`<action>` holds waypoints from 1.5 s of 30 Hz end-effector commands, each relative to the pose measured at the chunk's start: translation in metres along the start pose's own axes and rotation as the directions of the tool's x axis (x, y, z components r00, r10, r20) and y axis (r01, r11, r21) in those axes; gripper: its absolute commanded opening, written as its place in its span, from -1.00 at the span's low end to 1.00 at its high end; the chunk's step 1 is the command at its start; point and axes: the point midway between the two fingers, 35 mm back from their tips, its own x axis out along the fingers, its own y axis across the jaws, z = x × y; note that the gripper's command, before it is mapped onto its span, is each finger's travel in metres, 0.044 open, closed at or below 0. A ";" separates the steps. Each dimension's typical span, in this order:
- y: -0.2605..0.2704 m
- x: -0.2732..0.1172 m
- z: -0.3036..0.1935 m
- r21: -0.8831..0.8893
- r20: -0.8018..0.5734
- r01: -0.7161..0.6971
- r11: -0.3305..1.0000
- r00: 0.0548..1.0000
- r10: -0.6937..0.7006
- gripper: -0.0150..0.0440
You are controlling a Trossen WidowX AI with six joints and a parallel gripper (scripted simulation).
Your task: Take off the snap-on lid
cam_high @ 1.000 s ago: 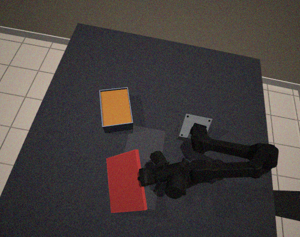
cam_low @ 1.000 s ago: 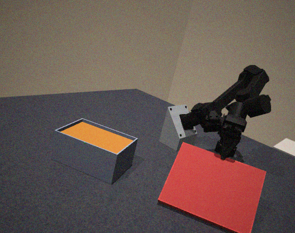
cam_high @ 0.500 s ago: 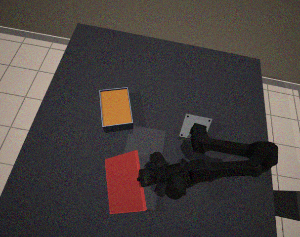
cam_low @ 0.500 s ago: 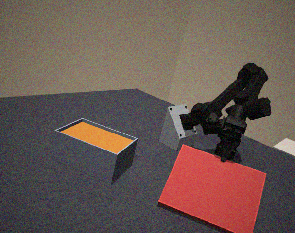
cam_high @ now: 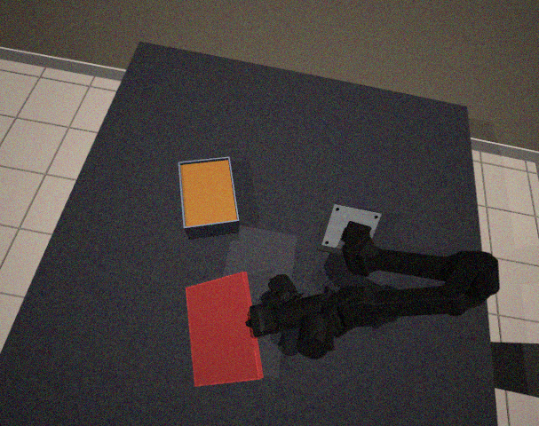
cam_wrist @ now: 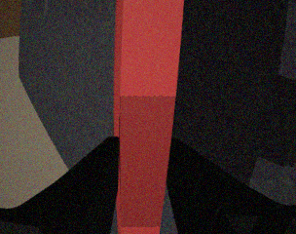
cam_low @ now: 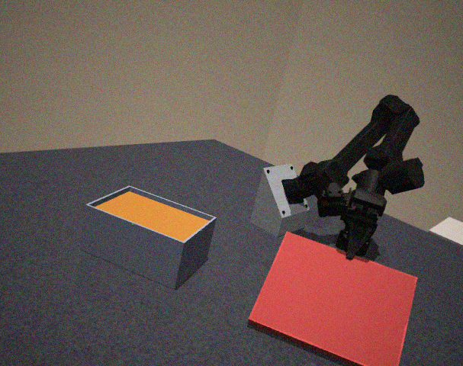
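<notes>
1. Top view: Dark blue-grey table top, slanted in the picture; pale square tiles on the floor past two of its edges, brown beyond. Landmark: the storage box, open, standing on the table, pale rim, orange inside. Red lid off the box and apart from it, below it in this picture. Gripper at the lid's edge, on the side towards the arm. Light grey mount with dark holes, to the right of the box; the arm joins it.

2. Exterior view: plain tan wall behind. Lid to the right of the box and nearer the camera, broad red face up, tilted in the picture; its near corner runs out of the frame. Whether any of it touches the table, cannot tell. Gripper points down onto the lid's far edge. Mount behind and right of the box.

3. Wrist view: box not seen. Red lid edge-on between two dark fingers, clamped from both sides.
</notes>
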 end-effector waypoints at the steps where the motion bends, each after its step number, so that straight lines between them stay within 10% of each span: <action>1: -0.013 0.005 0.004 0.005 0.007 0.036 0.999 0.999 -0.036 -0.49; 45: -0.041 0.027 0.004 0.007 0.006 0.036 0.999 0.999 -0.036 -0.49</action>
